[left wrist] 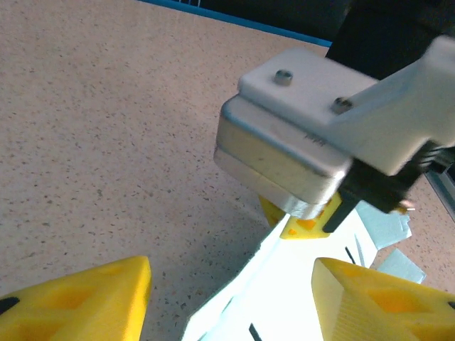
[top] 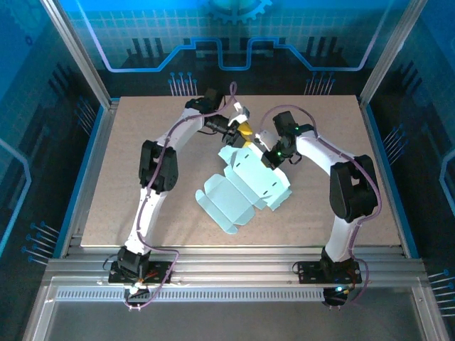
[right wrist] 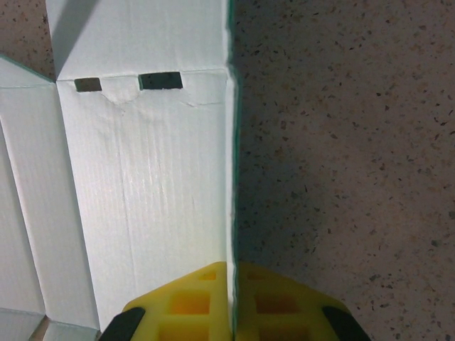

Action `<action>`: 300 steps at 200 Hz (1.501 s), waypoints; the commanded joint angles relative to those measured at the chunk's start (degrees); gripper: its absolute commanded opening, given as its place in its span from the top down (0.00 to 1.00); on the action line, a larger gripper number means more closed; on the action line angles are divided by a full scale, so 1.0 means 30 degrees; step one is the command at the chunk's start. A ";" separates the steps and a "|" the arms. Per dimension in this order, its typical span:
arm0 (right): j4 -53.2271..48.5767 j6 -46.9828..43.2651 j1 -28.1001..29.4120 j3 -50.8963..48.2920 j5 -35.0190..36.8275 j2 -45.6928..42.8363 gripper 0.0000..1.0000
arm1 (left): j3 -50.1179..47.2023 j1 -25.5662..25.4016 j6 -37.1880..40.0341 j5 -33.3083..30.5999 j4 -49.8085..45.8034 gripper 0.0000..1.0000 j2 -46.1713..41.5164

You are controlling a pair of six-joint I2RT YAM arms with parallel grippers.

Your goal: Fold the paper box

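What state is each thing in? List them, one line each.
paper box: opened-out sheet with flaps spread, not yet closed into a box.
left gripper: open, fingers wide apart over the sheet's far end.
right gripper: shut on the sheet's edge.

**A:** Two arms on show, with glossy white link shells [top: 146,209] broken up by chunky black joint housings [top: 158,165]!

**B:** And mauve cables [top: 288,107] looping along each one. Yellow grid-ribbed fingers [left wrist: 92,298] on the left end effector [left wrist: 231,284].

**A:** Same yellow on the right end effector [right wrist: 231,277], plus a grey metal block [left wrist: 277,153] under a white bracket [left wrist: 370,121] with two small screws [left wrist: 284,77].
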 commanded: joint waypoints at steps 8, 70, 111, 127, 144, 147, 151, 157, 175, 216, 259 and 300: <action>-0.0614 -0.0085 0.0234 0.0635 -0.0244 -0.0285 1.00 | 0.0907 -0.0556 0.1639 0.0653 -0.2283 0.42 0.0293; -0.0451 0.1237 -0.0063 0.1204 0.0693 0.0253 1.00 | -0.0257 -0.0582 0.1018 0.0391 -0.1872 0.58 -0.0706; -0.0142 0.2538 -0.0226 0.1394 0.1710 0.0360 1.00 | -0.3712 -0.0616 -0.1421 -0.0850 0.2379 0.64 -0.2608; -0.0036 0.3114 -0.0381 0.1500 0.2202 0.0512 1.00 | -0.5322 -0.0726 -0.2299 -0.1466 0.4167 0.67 -0.3514; -0.0024 0.3413 -0.0467 0.1589 0.2662 0.0708 1.00 | -0.6838 -0.0895 -0.2783 -0.2218 0.5768 0.69 -0.4389; -0.0036 0.3398 -0.0447 0.1607 0.2677 0.0733 1.00 | -0.7051 -0.0908 -0.2860 -0.2376 0.6038 0.67 -0.4536; -0.0022 0.3392 -0.0444 0.1615 0.2630 0.0755 1.00 | -0.7344 -0.0957 -0.2949 -0.2537 0.6326 0.60 -0.4683; -0.0022 0.3363 -0.0441 0.1609 0.2496 0.0774 1.00 | -0.7602 -0.0994 -0.3017 -0.2698 0.6711 0.51 -0.4802; 0.0107 0.3346 -0.0429 0.1466 0.2321 0.0719 1.00 | -0.7166 -0.0927 -0.3113 -0.3123 0.6457 0.45 -0.4661; 0.0351 0.3355 -0.0527 0.1099 0.2416 0.0595 1.00 | -0.6601 -0.0676 -0.5236 -0.3176 0.6897 0.26 -0.5421; 0.0448 0.3362 -0.0581 0.1026 0.2347 0.0595 1.00 | -1.0477 0.0003 -0.8889 -0.3395 1.2030 0.10 -0.8056; 0.0419 0.3391 -0.0645 0.1106 0.2068 0.0741 1.00 | -1.4577 0.0628 -1.2609 -0.3635 1.7519 0.02 -1.0010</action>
